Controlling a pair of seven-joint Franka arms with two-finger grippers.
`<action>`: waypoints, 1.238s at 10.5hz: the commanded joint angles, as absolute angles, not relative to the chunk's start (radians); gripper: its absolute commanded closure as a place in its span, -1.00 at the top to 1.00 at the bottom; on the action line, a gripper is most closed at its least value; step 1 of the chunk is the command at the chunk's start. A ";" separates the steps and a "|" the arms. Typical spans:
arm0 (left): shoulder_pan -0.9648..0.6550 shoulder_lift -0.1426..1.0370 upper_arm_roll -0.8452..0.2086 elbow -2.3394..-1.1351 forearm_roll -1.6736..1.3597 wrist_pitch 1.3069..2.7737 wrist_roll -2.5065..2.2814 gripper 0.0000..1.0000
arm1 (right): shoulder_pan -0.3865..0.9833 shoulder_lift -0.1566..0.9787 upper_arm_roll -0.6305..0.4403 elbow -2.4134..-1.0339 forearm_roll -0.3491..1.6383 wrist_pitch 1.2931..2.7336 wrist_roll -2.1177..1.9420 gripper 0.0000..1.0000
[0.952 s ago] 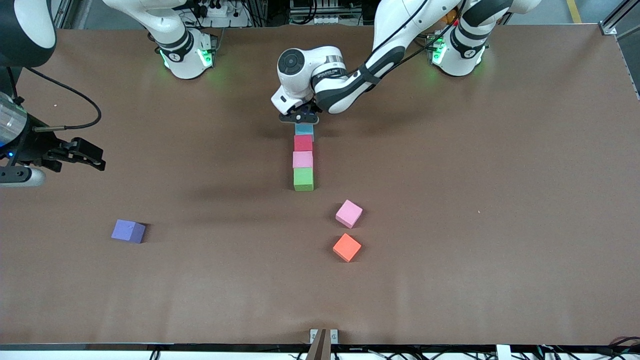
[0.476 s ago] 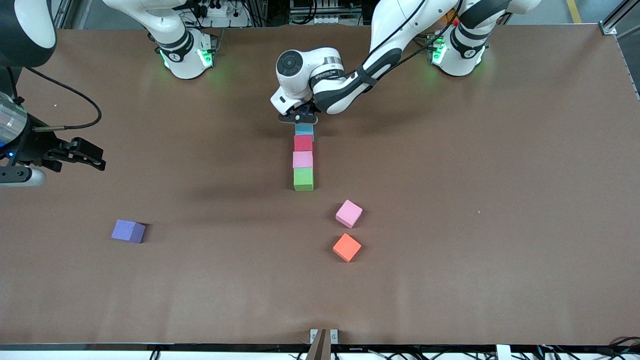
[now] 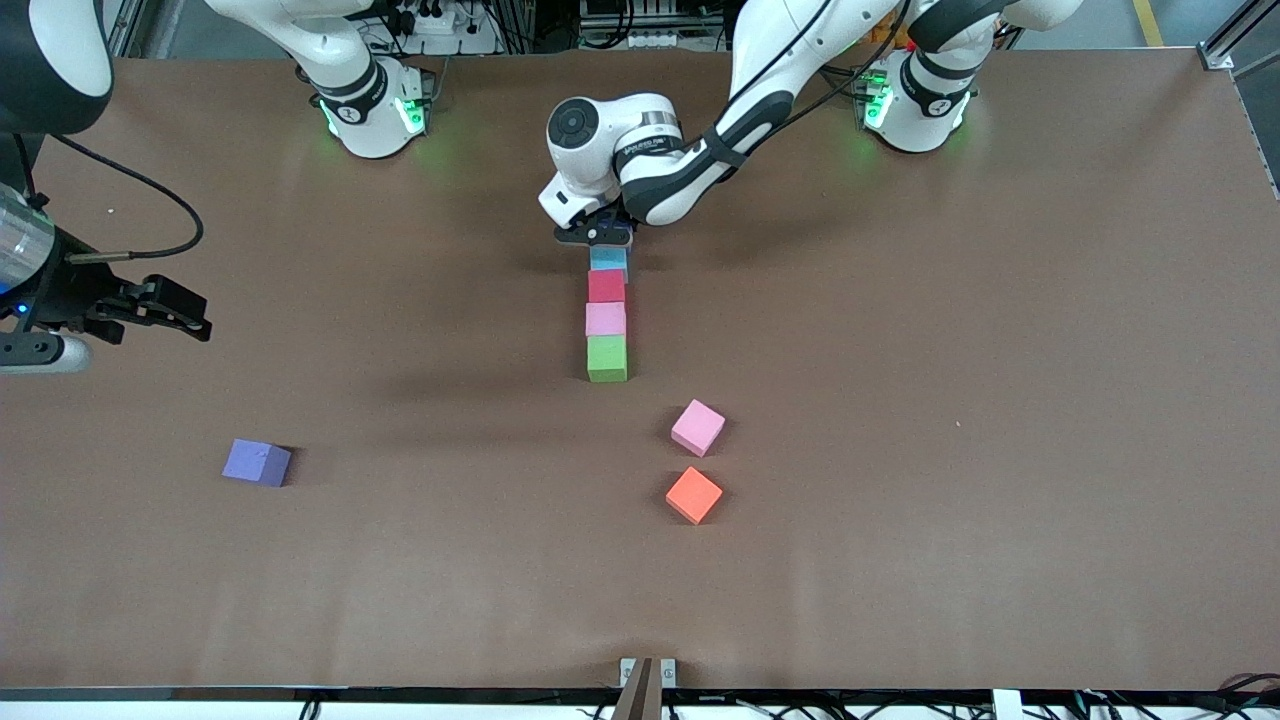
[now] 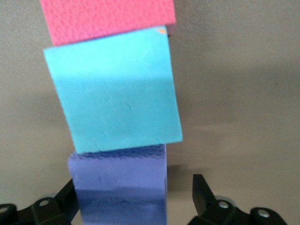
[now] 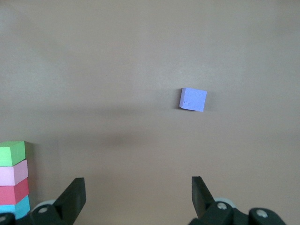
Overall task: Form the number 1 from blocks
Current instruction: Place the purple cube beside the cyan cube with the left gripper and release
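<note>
Left wrist view: left claw [image 4: 133, 199] has released purple block [image 4: 119, 187].

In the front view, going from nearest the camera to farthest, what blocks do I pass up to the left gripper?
orange block → loose pink block → green block → pink block in the line → red block → light blue block → left gripper.

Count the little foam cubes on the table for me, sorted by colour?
purple blocks: 2
pink blocks: 2
light blue block: 1
red block: 1
green block: 1
orange block: 1
Total: 8
</note>
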State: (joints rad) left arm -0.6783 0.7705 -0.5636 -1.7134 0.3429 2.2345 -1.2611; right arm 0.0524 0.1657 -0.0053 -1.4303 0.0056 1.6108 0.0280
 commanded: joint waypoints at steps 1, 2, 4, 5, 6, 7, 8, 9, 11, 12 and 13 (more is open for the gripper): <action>-0.696 0.759 -0.546 -1.695 0.341 2.221 -1.278 1.00 | 0.040 0.156 0.011 -1.427 -0.012 1.597 0.031 1.00; -0.696 0.752 -0.546 -1.697 0.341 2.211 -1.278 1.00 | 0.040 0.156 0.011 -1.427 -0.012 1.597 0.031 1.00; -0.696 0.738 -0.549 -1.697 0.341 2.178 -1.278 1.00 | 0.040 0.158 0.009 -1.427 -0.012 1.597 0.031 1.00; -0.696 0.733 -0.549 -1.698 0.341 2.172 -1.278 1.00 | 0.040 0.158 0.009 -1.427 -0.011 1.595 0.031 1.00; -0.696 0.732 -0.551 -1.698 0.342 2.151 -1.278 1.00 | 0.040 0.158 0.009 -1.425 -0.011 1.580 0.031 1.00; -0.695 0.727 -0.552 -1.698 0.342 2.137 -1.278 1.00 | 0.037 0.156 0.009 -1.424 -0.011 1.575 0.034 1.00; -0.695 0.716 -0.552 -1.701 0.341 2.129 -1.278 1.00 | 0.028 0.155 0.012 -1.419 -0.009 1.574 0.058 1.00; -0.695 0.704 -0.554 -1.701 0.338 2.122 -1.278 1.00 | 0.026 0.152 0.012 -1.419 -0.011 1.565 0.077 1.00; -0.693 0.686 -0.554 -1.703 0.331 2.103 -1.278 1.00 | 0.029 0.137 0.011 -1.420 -0.011 1.563 0.098 1.00; -0.693 0.675 -0.554 -1.703 0.330 2.094 -1.279 1.00 | 0.029 0.127 0.011 -1.425 -0.011 1.563 0.100 1.00; -0.693 0.655 -0.555 -1.703 0.327 2.083 -1.278 1.00 | 0.028 0.127 0.009 -1.425 -0.012 1.563 0.100 1.00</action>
State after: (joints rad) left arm -0.6865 0.7003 -0.5587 -1.6953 0.3429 2.1144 -1.2628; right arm 0.0438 0.1477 -0.0055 -1.4213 0.0048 1.5777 0.0780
